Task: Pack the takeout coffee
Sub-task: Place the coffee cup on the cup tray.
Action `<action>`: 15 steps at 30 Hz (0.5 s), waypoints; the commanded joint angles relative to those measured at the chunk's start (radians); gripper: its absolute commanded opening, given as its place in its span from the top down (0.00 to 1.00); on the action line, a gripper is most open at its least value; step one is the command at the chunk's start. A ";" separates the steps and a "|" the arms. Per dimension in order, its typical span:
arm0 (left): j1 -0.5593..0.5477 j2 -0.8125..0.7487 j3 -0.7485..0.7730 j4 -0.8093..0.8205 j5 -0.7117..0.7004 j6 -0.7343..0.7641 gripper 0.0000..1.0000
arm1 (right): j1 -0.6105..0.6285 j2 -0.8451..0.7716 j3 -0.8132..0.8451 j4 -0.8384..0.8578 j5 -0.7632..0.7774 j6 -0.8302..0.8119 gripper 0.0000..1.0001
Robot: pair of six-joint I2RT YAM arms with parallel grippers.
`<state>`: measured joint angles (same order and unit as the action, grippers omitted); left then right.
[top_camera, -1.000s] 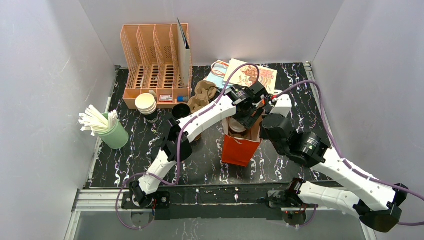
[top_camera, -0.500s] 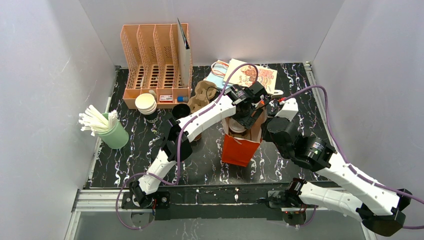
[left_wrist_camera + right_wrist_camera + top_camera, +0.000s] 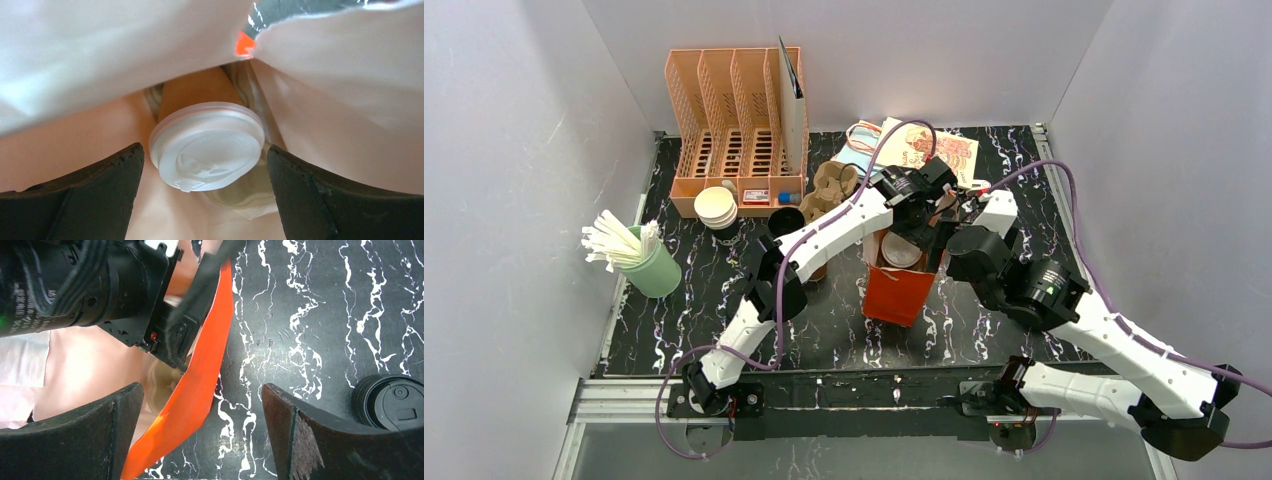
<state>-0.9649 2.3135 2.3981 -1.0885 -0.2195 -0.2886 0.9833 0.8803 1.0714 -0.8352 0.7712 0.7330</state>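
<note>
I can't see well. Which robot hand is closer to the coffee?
Left. The left gripper hangs above the coffee cup inside the red bag; the right gripper straddles the bag's edge.

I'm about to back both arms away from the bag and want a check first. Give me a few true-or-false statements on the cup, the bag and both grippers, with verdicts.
1. The coffee cup sits inside the red bag with a white lid on it. True.
2. The left gripper is clamped on the lid. False: its fingers stand wide on either side of the lid, apart from it.
3. The right gripper is open, with the bag's edge between its fingers. True.
4. The red bag lies flat on its side. False: it stands upright, mouth open upward.
5. The green cup of straws stands right of the bag. False: it stands far to the bag's left.
</note>
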 commanded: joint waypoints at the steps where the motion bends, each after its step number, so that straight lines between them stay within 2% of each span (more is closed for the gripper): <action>1: 0.012 -0.118 0.040 0.045 0.012 -0.027 0.08 | 0.005 0.034 0.081 -0.119 0.006 0.084 0.04; 5: 0.014 -0.158 0.026 0.068 0.011 -0.039 0.06 | 0.005 0.042 0.083 -0.163 0.018 0.130 0.10; 10: 0.014 -0.213 0.001 0.088 0.008 -0.049 0.06 | 0.005 0.038 0.090 -0.179 0.041 0.166 0.24; 15: 0.013 -0.289 -0.052 0.127 0.044 -0.067 0.08 | 0.006 0.037 0.097 -0.182 0.043 0.158 0.26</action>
<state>-0.9577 2.1548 2.3871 -0.9886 -0.2054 -0.3336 0.9833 0.9241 1.1191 -0.9939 0.7773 0.8684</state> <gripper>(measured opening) 0.927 0.746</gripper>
